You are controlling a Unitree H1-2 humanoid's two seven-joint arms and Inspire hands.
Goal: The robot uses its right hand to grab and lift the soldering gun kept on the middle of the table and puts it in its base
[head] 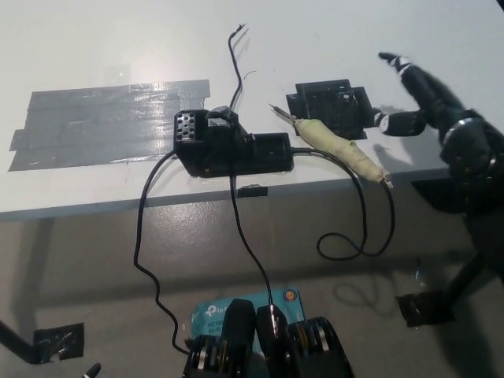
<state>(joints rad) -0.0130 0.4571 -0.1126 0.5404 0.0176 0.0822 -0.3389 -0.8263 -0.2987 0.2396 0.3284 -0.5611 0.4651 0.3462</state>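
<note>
White table (94, 47), grey tape patch at left. Soldering gun (335, 148) lies untouched near front edge, just right of black base (228, 146). Right hand (441, 118) hovers beside it, fingers spread, empty. Grab, lift, placement all pending.

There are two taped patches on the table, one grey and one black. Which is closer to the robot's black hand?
The black tape patch, just left of the open right hand. The grey tape patch lies far off on the table's left side, beyond the black base.
</note>
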